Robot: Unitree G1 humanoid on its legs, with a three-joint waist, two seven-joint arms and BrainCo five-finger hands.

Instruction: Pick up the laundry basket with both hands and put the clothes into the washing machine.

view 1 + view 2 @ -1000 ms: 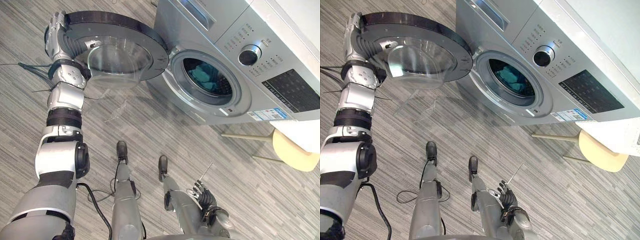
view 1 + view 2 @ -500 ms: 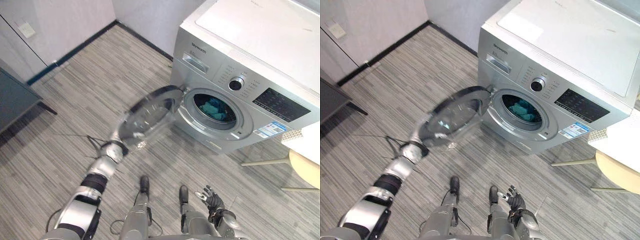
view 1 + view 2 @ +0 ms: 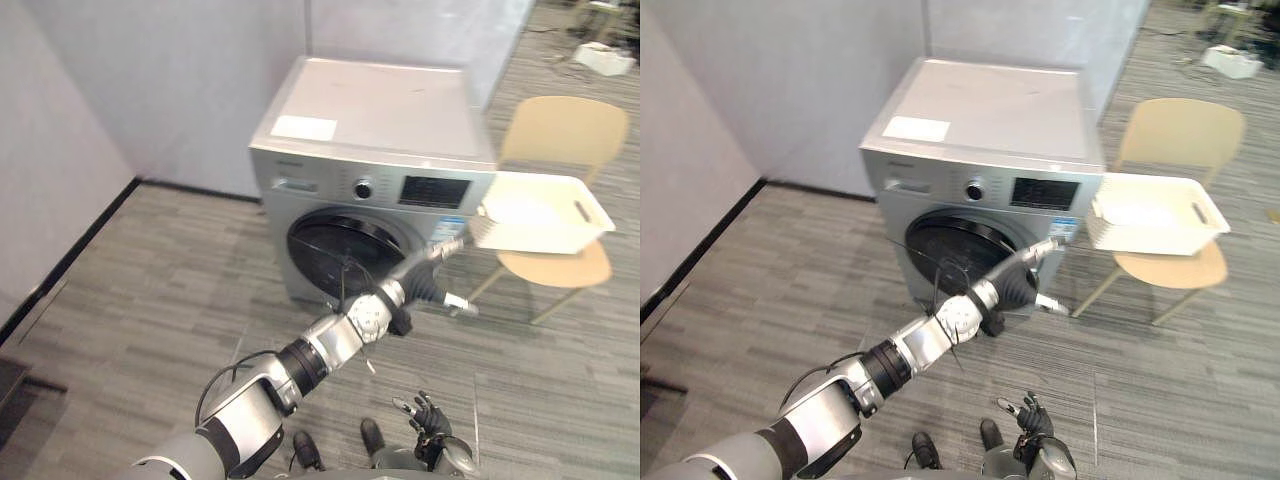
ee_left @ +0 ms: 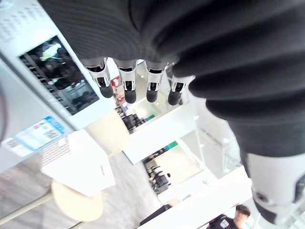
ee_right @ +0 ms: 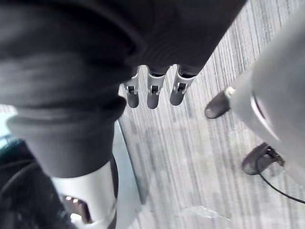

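1. Floor (image 3: 150, 300): grey striped planks. I also see it past the R fingers (image 5: 152, 93) in the R wrist view.
2. Walls (image 3: 180, 80): plain grey, meeting in a corner behind the washer, w/ dark skirting (image 3: 70, 255) along the L side.
3. Washing machine (image 3: 380, 120): silver front-loader. Round dark door (image 3: 330, 250) looks slightly ajar. Knob (image 3: 362, 188) and dark control panel (image 3: 433, 191) sit above it. I can't make out the drum or the clothes.
4. Chair (image 3: 565, 130): beige, just beside the washer on its R.
5. Laundry basket (image 3: 530, 238): white, on the chair seat, in neither hand. I can't make out what's in it. The L wrist view shows it side-on, w/ its perforated wall.
6. Left hand (image 3: 430, 280): arm stretched out in front of the washer, hand between door and basket. Fingers (image 4: 126, 88) straight, holding nothing.
7. Right hand (image 3: 430, 415): low, near the bottom edge of the eye views. Fingers loosely spread, nothing in them.
8. Person (image 4: 240, 212): I see them in the L wrist view, far back in a bright room beyond.
9. White box (image 3: 610, 55): on the floor, far back R.
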